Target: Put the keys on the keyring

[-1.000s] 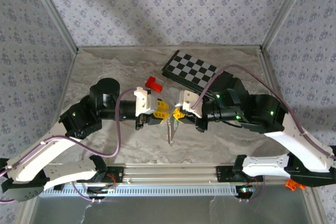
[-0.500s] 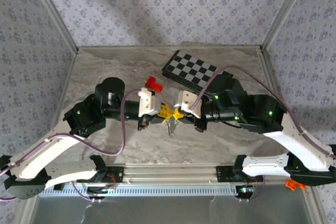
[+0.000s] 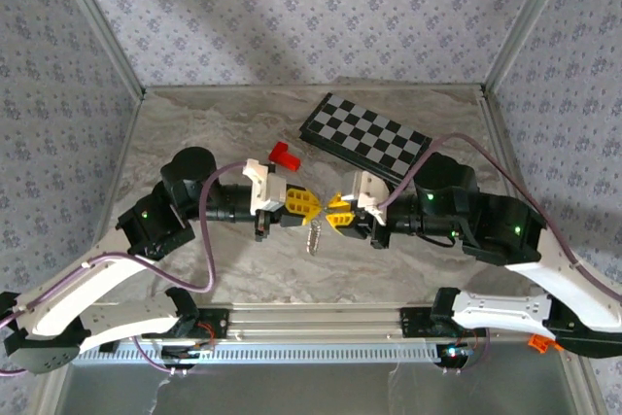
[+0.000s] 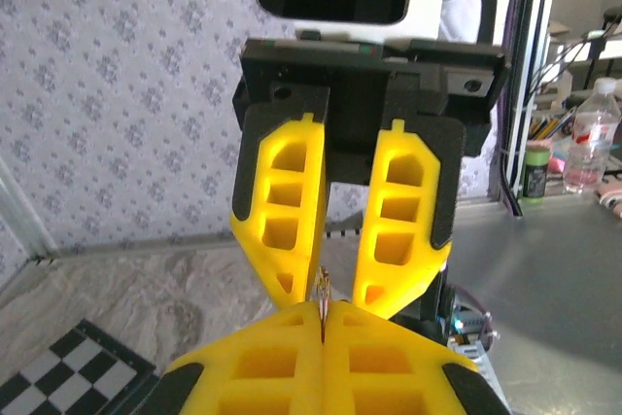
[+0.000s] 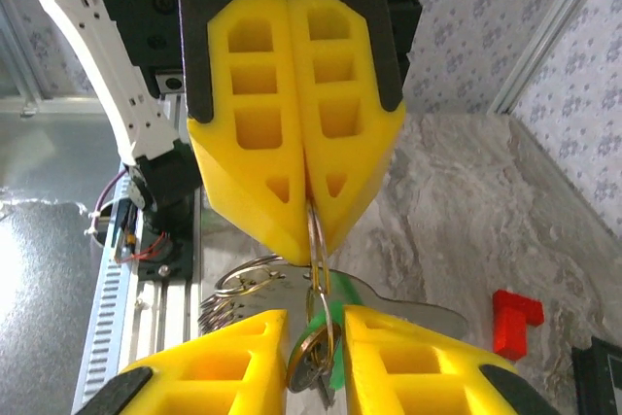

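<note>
The keyring (image 5: 318, 240) is held pinched, edge-on, by the clenched left gripper (image 5: 309, 225) above the table (image 3: 194, 123). The right gripper (image 5: 313, 329) is parted a little, and the ring and green key (image 5: 345, 300) are seen in its gap.

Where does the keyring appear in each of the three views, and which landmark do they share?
Top external: the keyring dangles at centre, just below the left tool.
Left wrist: the keyring is a thin edge at bottom centre.
Right wrist: the keyring hangs at centre, running to the bottom edge.
Shared landmark: the left tool, shut on it, in all three.
</note>
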